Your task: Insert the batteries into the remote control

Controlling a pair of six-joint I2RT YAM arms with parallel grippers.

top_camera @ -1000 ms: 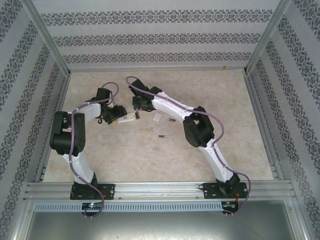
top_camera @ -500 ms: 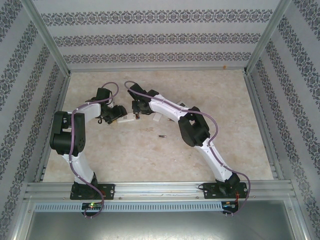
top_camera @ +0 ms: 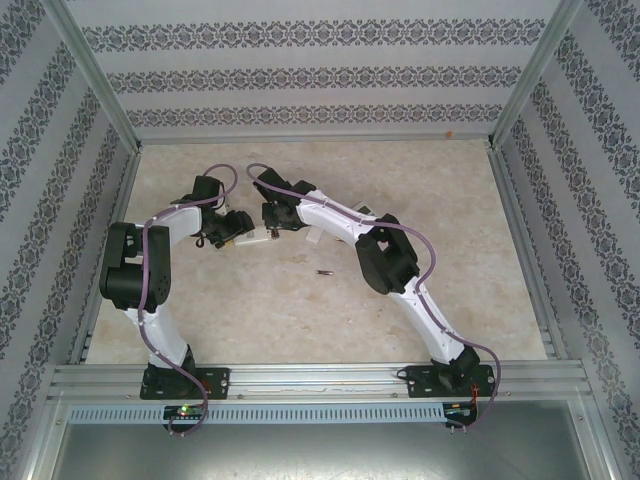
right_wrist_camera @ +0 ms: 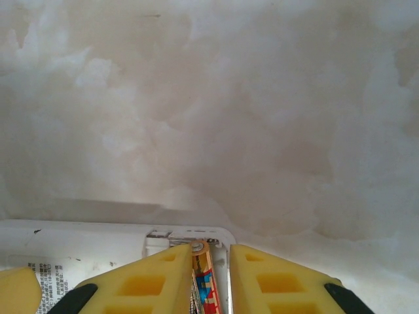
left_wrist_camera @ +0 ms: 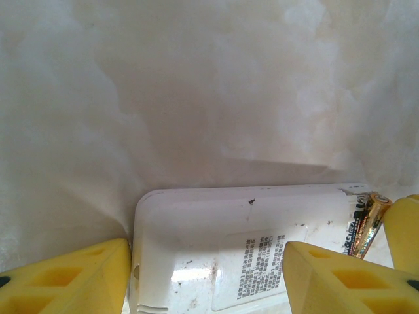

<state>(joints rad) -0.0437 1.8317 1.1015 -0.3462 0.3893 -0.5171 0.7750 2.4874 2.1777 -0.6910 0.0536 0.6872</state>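
We note left hand (left_wrist_camera: 206,252) clamped on remote (left_wrist_camera: 229,216). Right wrist view: right hand (right_wrist_camera: 211,248) over battery (right_wrist_camera: 201,275) in remote's end. Overhead adds loose battery (top_camera: 325,271) on desk (top_camera: 300,320).

White remote control (left_wrist_camera: 242,248) flat, label side up, left of centre. Dark-and-gold battery (right_wrist_camera: 201,275) in its open right-end compartment. Nearer and rightward, loose second battery (top_camera: 324,271).

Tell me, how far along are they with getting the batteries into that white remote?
Done: the remote lies with its battery bay open, and the left gripper is at its other end. Now: the right gripper is over one battery in the bay. Left: a loose battery lies on the table.
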